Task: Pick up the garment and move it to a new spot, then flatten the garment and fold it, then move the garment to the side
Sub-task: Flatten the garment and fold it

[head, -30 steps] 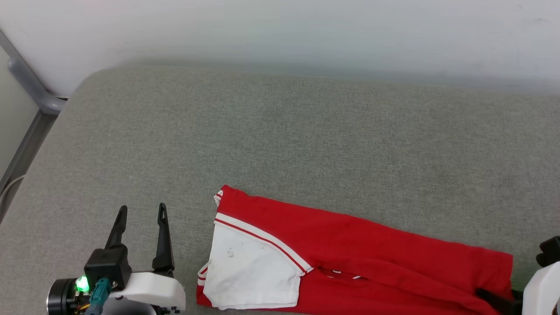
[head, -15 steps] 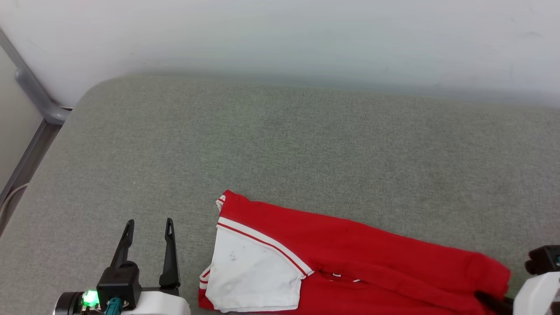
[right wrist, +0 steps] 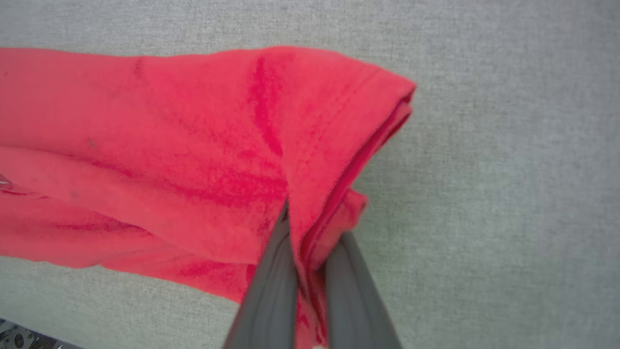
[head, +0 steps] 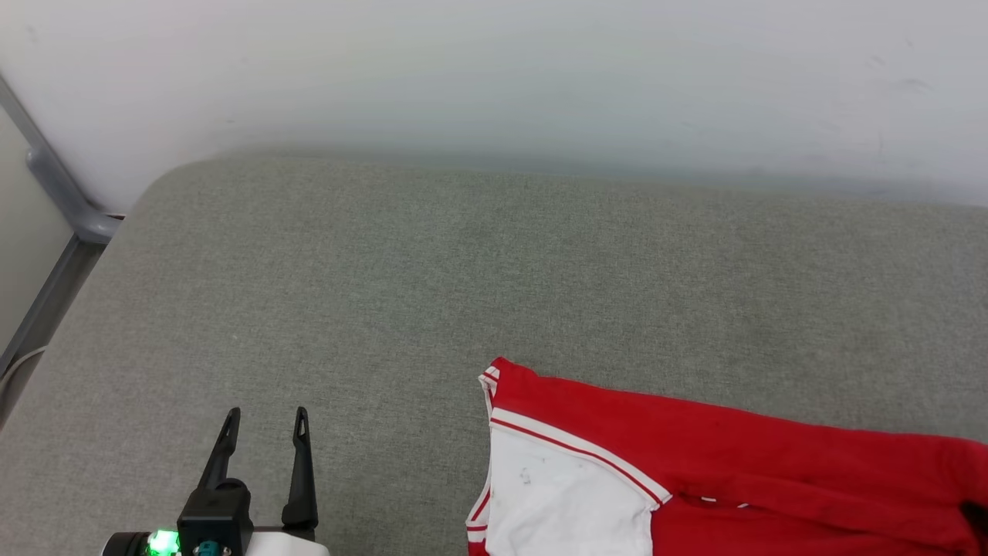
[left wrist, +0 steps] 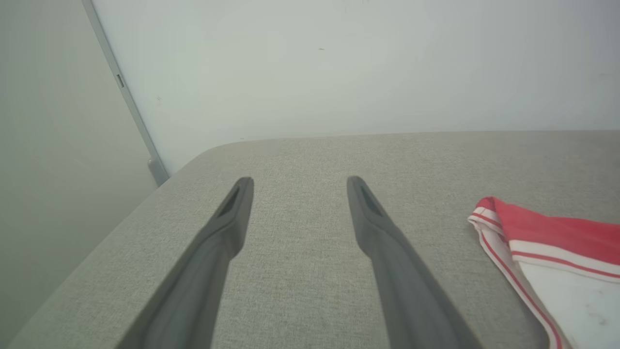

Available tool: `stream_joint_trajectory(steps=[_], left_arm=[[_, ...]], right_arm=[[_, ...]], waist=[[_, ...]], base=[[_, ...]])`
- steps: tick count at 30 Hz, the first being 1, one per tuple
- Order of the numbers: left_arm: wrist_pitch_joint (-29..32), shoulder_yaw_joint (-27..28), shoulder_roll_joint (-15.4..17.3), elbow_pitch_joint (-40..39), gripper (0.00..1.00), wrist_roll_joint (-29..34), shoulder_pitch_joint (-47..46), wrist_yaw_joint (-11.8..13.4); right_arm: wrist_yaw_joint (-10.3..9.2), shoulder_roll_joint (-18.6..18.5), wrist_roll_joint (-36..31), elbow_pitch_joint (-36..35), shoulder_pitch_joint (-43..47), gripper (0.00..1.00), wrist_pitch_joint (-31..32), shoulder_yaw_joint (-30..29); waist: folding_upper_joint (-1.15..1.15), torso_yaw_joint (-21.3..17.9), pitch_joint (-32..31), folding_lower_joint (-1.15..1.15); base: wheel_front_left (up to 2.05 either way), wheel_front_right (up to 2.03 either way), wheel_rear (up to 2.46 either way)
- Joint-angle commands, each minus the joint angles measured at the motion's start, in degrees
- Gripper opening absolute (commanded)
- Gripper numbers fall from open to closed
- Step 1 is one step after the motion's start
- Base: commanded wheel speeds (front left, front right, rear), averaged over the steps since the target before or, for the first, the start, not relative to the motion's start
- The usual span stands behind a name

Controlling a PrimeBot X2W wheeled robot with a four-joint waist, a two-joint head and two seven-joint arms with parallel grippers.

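On grey cushion (head: 386,270), red garment (head: 733,463), right tool (right wrist: 315,220) clenched on its hem, left tool (head: 266,421) released

A grey, woven-fabric tabletop (head: 432,262) with a rounded far-left corner runs up to a plain, pale wall (head: 494,69), which carries a few faint scuffs toward the right. At the left, a grey metal rail (head: 54,181) slants down past that corner, beside a paler panel (head: 19,232). Soft, even light leaves a dim shadow band where surface meets wall.
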Motion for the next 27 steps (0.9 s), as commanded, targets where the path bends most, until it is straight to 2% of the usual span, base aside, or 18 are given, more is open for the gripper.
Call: stream_joint_trajectory(steps=[1,5,11,16,22,27], left_arm=[[-0.1,0.4,-0.3,0.2,1.0,0.4,0.6,-0.3],[-0.1,1.0,-0.8,0.9,1.0,1.2,1.4,-1.2],[-0.1,1.7,-1.7,1.2,1.0,2.3,1.5,-2.1],[-0.1,2.3,-2.4,0.9,1.0,2.9,1.4,-2.8],[-0.1,2.6,-3.0,0.8,1.0,3.7,0.2,-3.5],[-0.1,2.3,-3.7,1.1,1.0,4.3,-0.8,-4.0]], right_arm=[[-0.11,-0.5,0.2,-0.3,-0.6,0.0,-0.1,0.0],[-0.08,-0.6,2.1,-4.4,0.6,0.0,0.6,0.5],[-0.08,0.0,5.7,-15.4,2.9,0.0,-0.3,-0.7],[-0.07,1.5,3.7,-23.5,4.0,0.0,-0.4,-1.7],[-0.07,7.2,-1.2,-28.9,1.3,0.0,2.5,-1.0],[-0.07,13.3,-6.4,-28.8,-2.3,0.0,5.6,1.8]], waist=[[0.0,-0.2,-0.3,0.0],[0.0,-0.4,-1.1,0.0],[0.0,-0.2,-1.7,0.0],[0.0,-0.1,-1.2,0.0],[0.0,0.1,-0.2,0.0],[0.0,0.5,0.8,0.0]], base=[[0.0,0.0,0.0],[0.0,0.0,0.0],[0.0,0.0,0.0],[0.0,0.0,0.0],[0.0,0.0,0.0],[0.0,0.0,0.0]])
